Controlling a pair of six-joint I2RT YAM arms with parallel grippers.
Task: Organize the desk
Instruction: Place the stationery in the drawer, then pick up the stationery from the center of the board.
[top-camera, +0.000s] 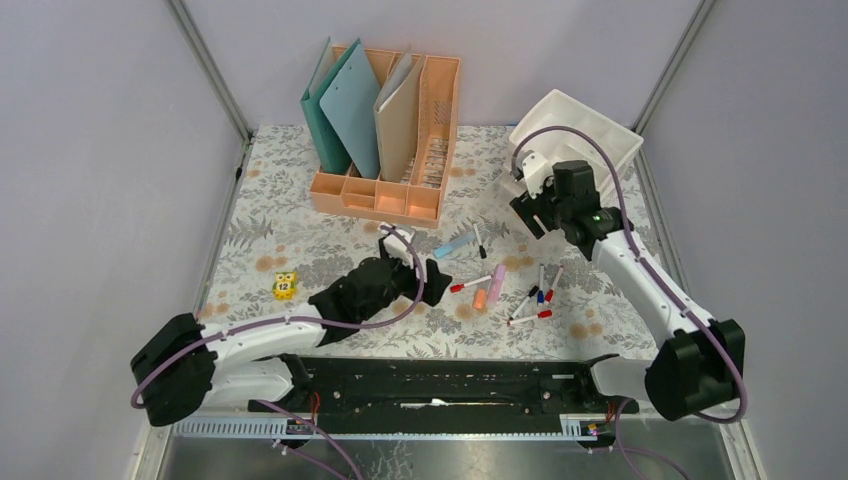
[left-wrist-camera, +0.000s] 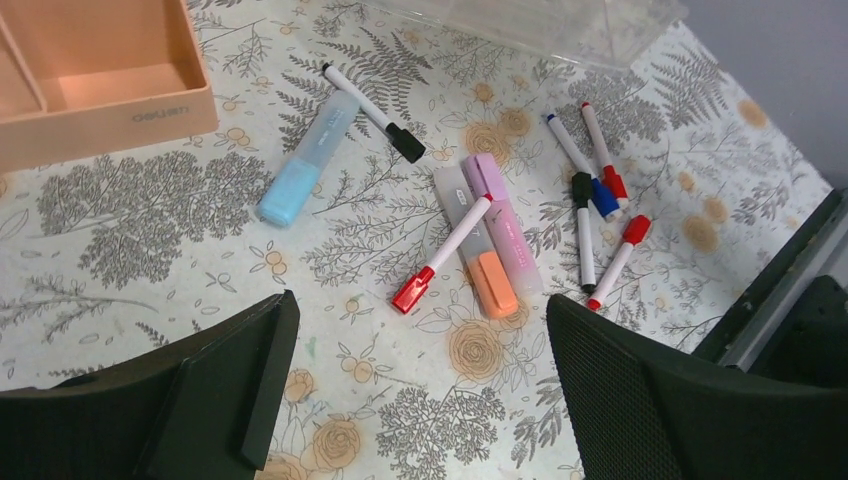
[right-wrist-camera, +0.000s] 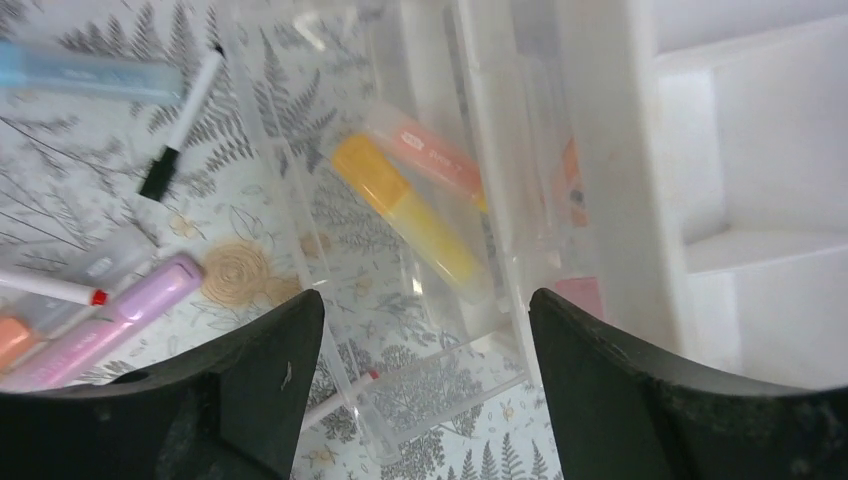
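The desk (top-camera: 262, 232) wears a fern-and-flower cloth. Loose on its middle lie a red-capped marker (left-wrist-camera: 440, 255), an orange highlighter (left-wrist-camera: 482, 270), a pink highlighter (left-wrist-camera: 505, 230), a blue highlighter (left-wrist-camera: 300, 170), a black-capped pen (left-wrist-camera: 375, 105) and several thin markers (left-wrist-camera: 598, 215). Just short of them hovers my left gripper (left-wrist-camera: 420, 320), open and empty, also in the top view (top-camera: 415, 262). Open as well, my right gripper (right-wrist-camera: 425, 300) hangs over a clear plastic box (right-wrist-camera: 455, 385). The box holds a yellow highlighter (right-wrist-camera: 410, 215) and a pink-orange one (right-wrist-camera: 432, 152).
A peach file rack (top-camera: 385, 195) with folders stands at the back centre. A white drawer unit (top-camera: 575, 125) sits at the back right, tight against the clear box. A small yellow block calendar (top-camera: 285, 286) rests at the left, and a black rail (top-camera: 440, 380) runs along the near edge.
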